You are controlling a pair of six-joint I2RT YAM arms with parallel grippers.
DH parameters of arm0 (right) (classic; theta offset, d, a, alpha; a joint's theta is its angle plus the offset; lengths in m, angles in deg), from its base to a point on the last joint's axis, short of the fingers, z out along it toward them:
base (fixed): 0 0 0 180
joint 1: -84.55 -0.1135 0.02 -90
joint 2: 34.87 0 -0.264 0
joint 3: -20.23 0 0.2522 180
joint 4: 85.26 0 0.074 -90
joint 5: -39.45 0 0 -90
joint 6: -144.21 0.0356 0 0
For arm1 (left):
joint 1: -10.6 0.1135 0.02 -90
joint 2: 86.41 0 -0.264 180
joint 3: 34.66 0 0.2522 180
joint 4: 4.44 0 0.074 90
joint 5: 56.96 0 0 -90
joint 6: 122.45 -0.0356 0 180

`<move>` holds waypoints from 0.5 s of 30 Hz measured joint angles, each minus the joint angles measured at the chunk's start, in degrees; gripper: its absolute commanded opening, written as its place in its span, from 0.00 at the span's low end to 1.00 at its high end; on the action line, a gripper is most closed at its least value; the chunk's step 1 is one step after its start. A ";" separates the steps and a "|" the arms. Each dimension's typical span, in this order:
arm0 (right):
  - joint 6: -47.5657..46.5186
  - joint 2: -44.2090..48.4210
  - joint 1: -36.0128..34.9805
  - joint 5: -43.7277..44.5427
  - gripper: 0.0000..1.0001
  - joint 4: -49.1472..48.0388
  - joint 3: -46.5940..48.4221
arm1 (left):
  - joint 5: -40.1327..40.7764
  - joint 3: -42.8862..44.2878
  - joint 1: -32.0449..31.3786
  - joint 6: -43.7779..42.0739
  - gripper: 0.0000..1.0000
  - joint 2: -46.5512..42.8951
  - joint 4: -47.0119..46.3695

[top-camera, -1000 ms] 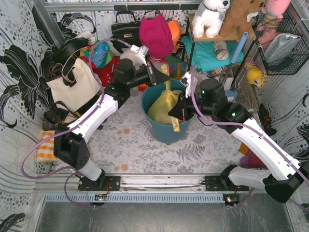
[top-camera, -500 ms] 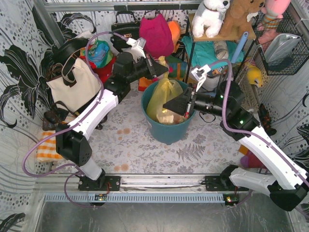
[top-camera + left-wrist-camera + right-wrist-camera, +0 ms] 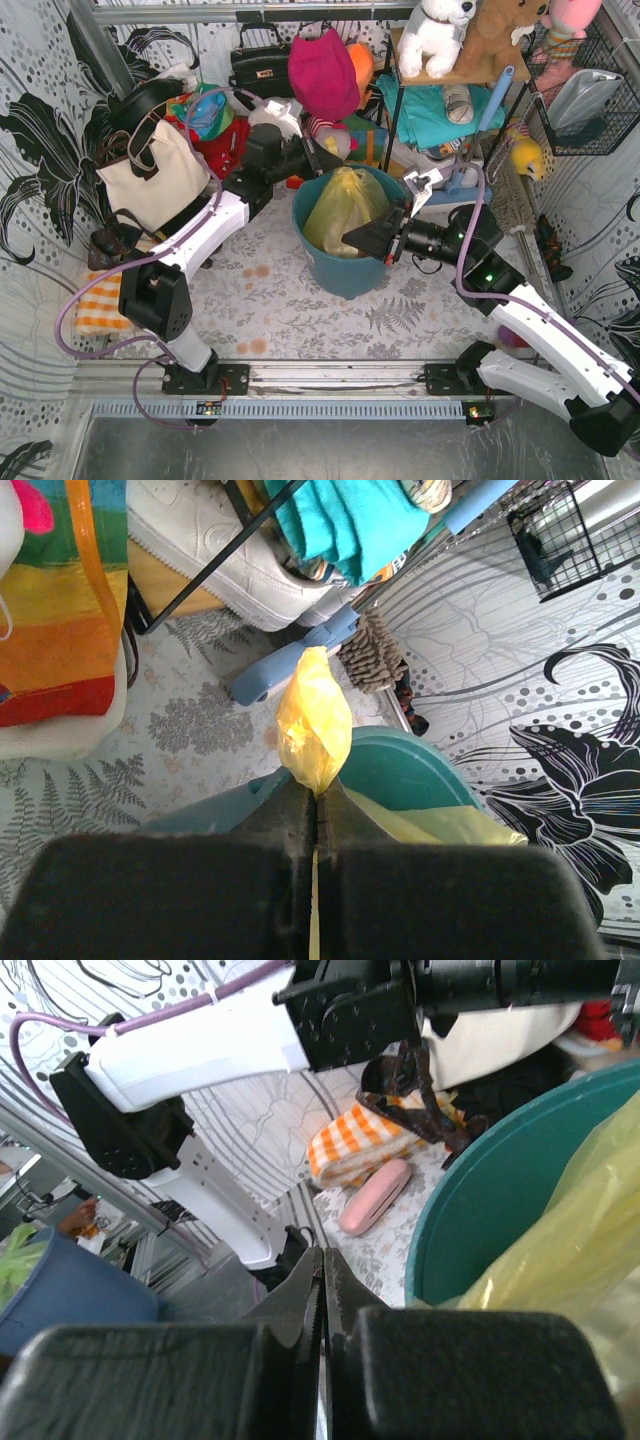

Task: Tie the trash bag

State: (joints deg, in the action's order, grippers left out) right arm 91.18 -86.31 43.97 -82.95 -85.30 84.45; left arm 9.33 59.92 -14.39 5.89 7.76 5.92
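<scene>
Table [image 3: 430, 310]: covered in a grey fern-print cloth, with both my arms bolted at its near edge.
Left arm [image 3: 200, 240]: white, stretched up and inward from the left toward the far rim of the bin.
Right arm [image 3: 540, 315]: white, coming in from the right with its wrist turned toward the bin.
Tote bag [image 3: 150, 180]: cream with dark straps, standing at the far left, well apart from the bin.
Bin [image 3: 345, 275]: teal, round and upright, in the middle of the cloth between my two claws.
Trash bag [image 3: 345, 205]: thin yellow plastic sitting inside the bin, its body heaped above the rim and its neck drawn into a twisted tail at the far side.
Left claw [image 3: 315, 785]: clamped on that twisted tail. A puff of yellow sticks out past my fingertips and a thin strip runs back between the fingers.
Right claw [image 3: 322, 1260]: pressed together with nothing between the fingers. The tip is at the bin's near rim, just in front of the bag, and I cannot tell if it touches the plastic.
Pink case [image 3: 372, 1197]: small, lying on the cloth beside an orange-checked towel [image 3: 360, 1140].
</scene>
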 measured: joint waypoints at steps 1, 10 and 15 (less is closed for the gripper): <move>-0.24 -0.24 0.00 0.70 0.15 -0.55 0.00 | 0.00 -0.55 0.00 0.20 0.00 0.00 -0.04; -2.05 -1.62 0.00 10.91 0.56 11.28 9.38 | -0.04 -1.84 0.04 0.63 0.00 -0.26 -1.88; -2.08 0.68 0.00 17.94 0.58 19.37 13.68 | -0.68 -1.95 0.04 0.85 0.00 -0.26 -2.34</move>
State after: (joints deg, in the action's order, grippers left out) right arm 89.10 -85.63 43.97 -65.00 -65.94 98.13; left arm 8.66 57.97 -14.35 6.75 7.50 3.58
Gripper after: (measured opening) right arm 0.574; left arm 0.009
